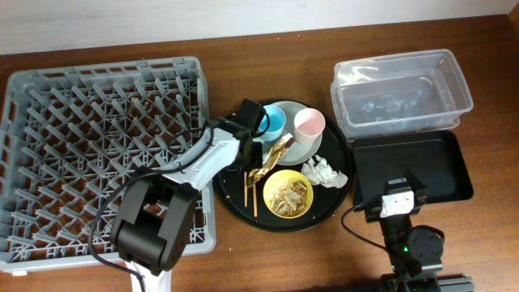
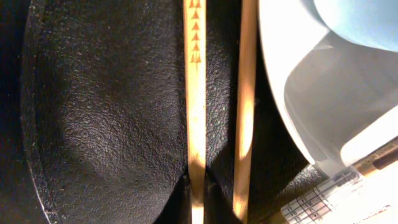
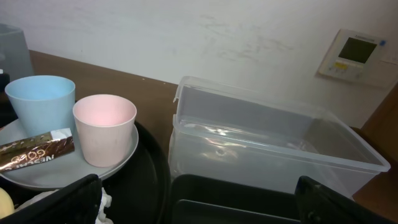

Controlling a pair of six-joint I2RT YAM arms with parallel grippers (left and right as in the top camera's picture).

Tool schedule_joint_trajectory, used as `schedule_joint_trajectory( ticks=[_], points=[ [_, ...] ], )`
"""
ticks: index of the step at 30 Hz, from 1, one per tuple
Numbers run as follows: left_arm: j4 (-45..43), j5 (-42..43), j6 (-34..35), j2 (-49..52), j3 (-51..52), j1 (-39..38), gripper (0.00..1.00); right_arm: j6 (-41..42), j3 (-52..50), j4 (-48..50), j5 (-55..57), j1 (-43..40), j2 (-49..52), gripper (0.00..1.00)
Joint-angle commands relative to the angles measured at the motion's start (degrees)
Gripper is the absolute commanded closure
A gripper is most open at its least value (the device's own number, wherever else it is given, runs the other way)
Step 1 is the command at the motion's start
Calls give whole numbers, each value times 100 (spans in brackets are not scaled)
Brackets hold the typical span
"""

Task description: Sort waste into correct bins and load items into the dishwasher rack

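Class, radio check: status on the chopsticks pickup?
Left gripper shut on patterned chopstick. Right gripper open, at black rectangular tray. Second chopstick alongside, grey plate close.

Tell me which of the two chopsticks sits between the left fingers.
The chopstick printed with small triangles; its lower end runs between the fingers. The plain chopstick, nearer the plate, lies outside them.

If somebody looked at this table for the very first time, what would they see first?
Probably the big grey dishwasher rack, which fills the whole left side of the overhead view. Next, the round black tray in the middle, crowded with a yellow bowl of food scraps, a pink cup, a light blue cup and a shiny gold wrapper. The left gripper is shut on one wooden chopstick there.
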State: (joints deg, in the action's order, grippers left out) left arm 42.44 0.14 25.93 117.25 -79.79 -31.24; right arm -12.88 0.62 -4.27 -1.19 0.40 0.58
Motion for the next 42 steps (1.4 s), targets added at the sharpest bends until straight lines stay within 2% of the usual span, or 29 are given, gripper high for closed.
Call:
schedule_joint_trajectory(
  ticks=[1, 7, 10, 16, 22, 29, 39, 42],
  points=[
    [50, -146, 13, -98, 131, -48, 99, 2, -31, -26, -11, -37, -37, 1],
    [52, -398, -9, -938, 48, -46, 99, 2, -31, -24, -11, -37, -37, 1],
    [306, -920, -15, -1764, 46, 7, 100, 2, -31, -24, -11, -37, -37, 1],
    [957, -1062, -522, -2588, 46, 776, 99, 2, -31, -24, -11, -37, -37, 1],
    [1132, -542, -1005, -2426, 83, 1554, 100, 2, -31, -24, -11, -37, -37, 1],
    [1113, -680, -1239, -1934, 107, 1572, 100, 2, -31, -24, -11, -37, -37, 1],
    [903, -872, -1226, -1311, 107, 1578, 100, 2, -31, -24, -11, -37, -37, 1],
    [881, -1069, -1014, -1220, 107, 1578, 100, 2, -31, -24, -11, -37, -37, 1]
  ],
)
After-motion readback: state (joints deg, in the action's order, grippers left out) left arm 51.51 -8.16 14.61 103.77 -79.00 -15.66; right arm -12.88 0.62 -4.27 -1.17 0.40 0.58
